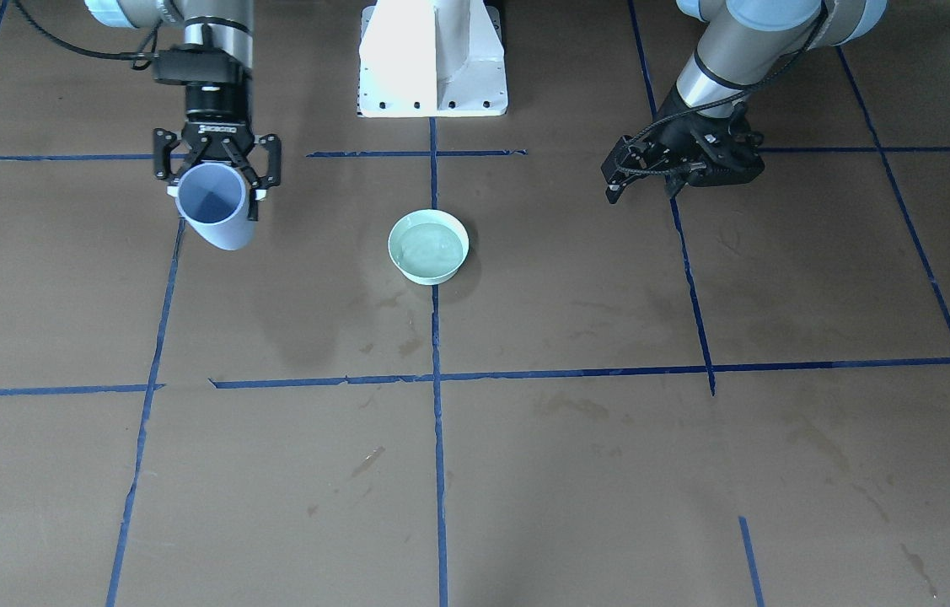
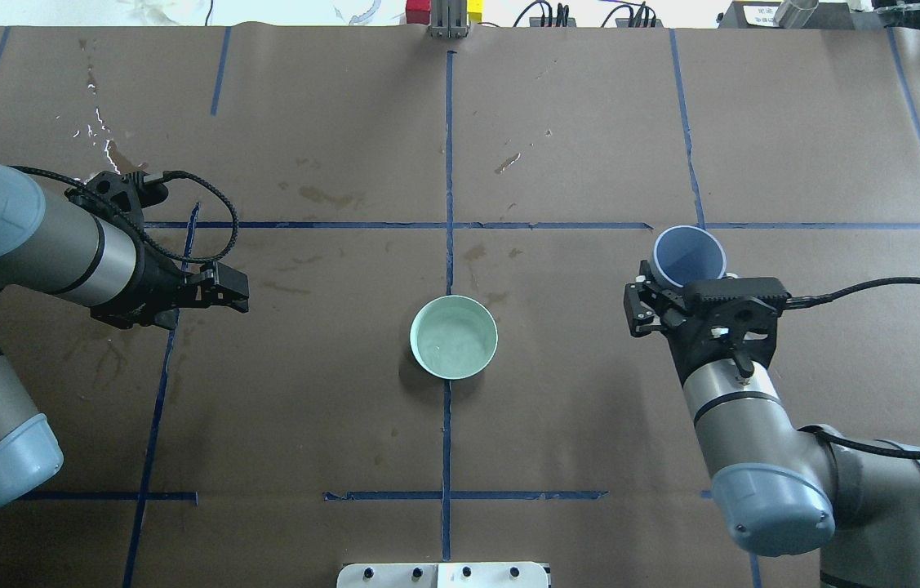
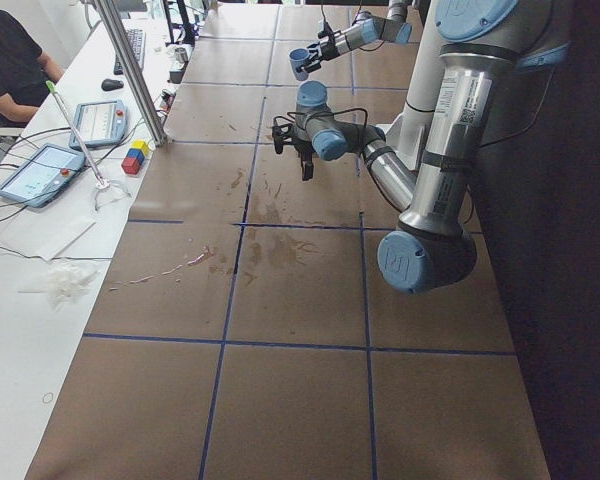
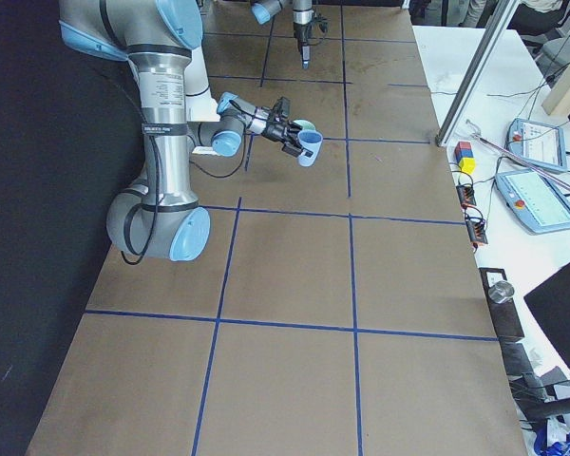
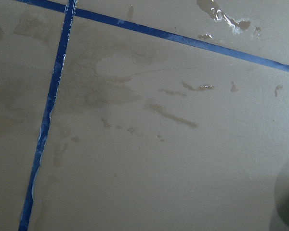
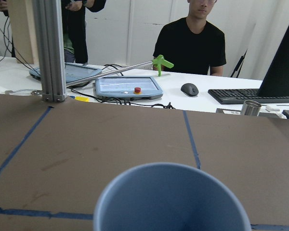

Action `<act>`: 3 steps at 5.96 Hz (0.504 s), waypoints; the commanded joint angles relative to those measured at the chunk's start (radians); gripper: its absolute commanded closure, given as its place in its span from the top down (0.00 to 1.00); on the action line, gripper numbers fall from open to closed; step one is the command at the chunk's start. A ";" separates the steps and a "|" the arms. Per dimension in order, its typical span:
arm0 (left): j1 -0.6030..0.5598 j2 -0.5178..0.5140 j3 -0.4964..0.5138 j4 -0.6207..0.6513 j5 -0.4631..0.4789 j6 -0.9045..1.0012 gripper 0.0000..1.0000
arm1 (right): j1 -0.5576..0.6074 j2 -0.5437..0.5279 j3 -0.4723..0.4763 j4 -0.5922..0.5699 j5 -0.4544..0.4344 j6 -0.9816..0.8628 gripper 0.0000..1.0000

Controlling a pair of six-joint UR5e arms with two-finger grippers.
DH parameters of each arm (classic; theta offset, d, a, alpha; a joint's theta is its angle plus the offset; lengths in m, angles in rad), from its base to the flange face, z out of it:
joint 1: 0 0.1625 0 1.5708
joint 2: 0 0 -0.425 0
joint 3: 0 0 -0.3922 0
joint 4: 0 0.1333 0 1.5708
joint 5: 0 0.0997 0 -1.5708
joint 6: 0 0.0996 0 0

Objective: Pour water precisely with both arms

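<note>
A mint-green bowl [image 1: 428, 246] stands at the table's middle, also in the overhead view [image 2: 454, 336]. The water [image 1: 431, 244] shows as a faint sheen inside it. My right gripper [image 1: 213, 190] is shut on a light blue cup [image 1: 217, 211] and holds it above the table, well to the side of the bowl. The cup [image 2: 688, 253] is near upright with its mouth open upward, and its rim fills the bottom of the right wrist view [image 6: 171, 199]. My left gripper [image 2: 237, 292] hangs open and empty on the bowl's other side, above bare paper.
Brown paper with blue tape lines [image 1: 437, 472] covers the table and carries damp stains. Spilled drops glisten at the far left [image 2: 100, 131]. The white pedestal base [image 1: 432, 59] stands behind the bowl. An aluminium post [image 6: 48, 48], tablets and seated operators lie beyond the far edge.
</note>
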 commanded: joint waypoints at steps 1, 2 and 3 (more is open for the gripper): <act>0.000 -0.001 0.000 0.000 0.003 0.000 1.00 | 0.059 -0.159 0.021 0.104 0.078 0.054 0.02; 0.001 -0.003 0.000 0.000 0.008 -0.002 1.00 | 0.071 -0.263 -0.026 0.383 0.113 0.048 0.00; 0.001 -0.003 0.000 0.000 0.017 -0.002 1.00 | 0.077 -0.314 -0.119 0.536 0.112 0.043 0.00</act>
